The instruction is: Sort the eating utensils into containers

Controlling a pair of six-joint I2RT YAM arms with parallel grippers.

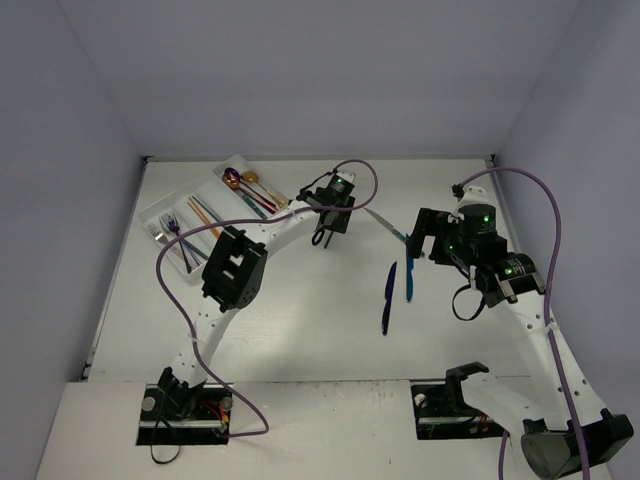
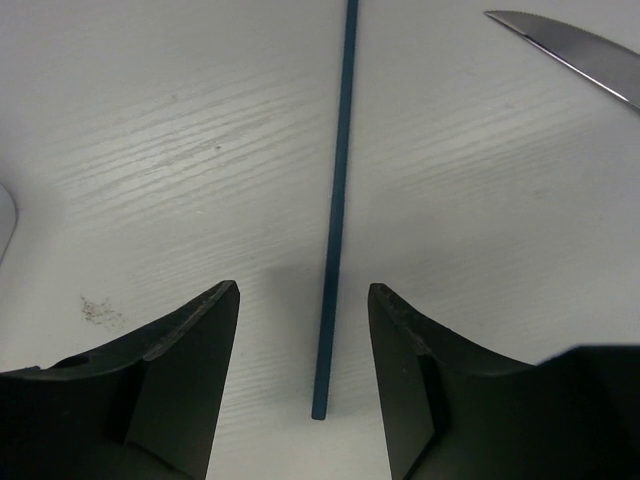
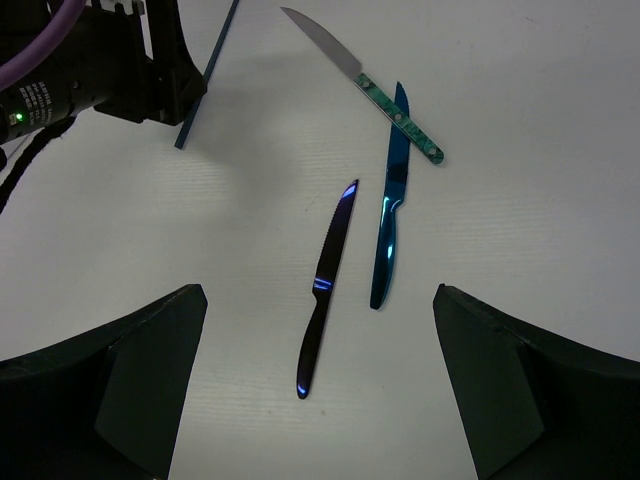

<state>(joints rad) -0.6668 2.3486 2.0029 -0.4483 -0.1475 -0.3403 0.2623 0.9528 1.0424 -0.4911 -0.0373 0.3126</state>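
Left gripper [image 2: 303, 330] open, straddling the teal chopstick [image 2: 335, 200] near its end, room on either side. Right gripper [image 3: 318, 292] gapes wide above the purple knife [image 3: 322, 300].

The teal chopstick [image 2: 336, 200] runs off the left wrist view's top edge; the silver knife blade [image 2: 575, 48] is cut by the right edge, handle unseen.

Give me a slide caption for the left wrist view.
Left gripper, jaws open, straddling a slim teal-blue metal chopstick on the white table, a silver knife blade at upper right.
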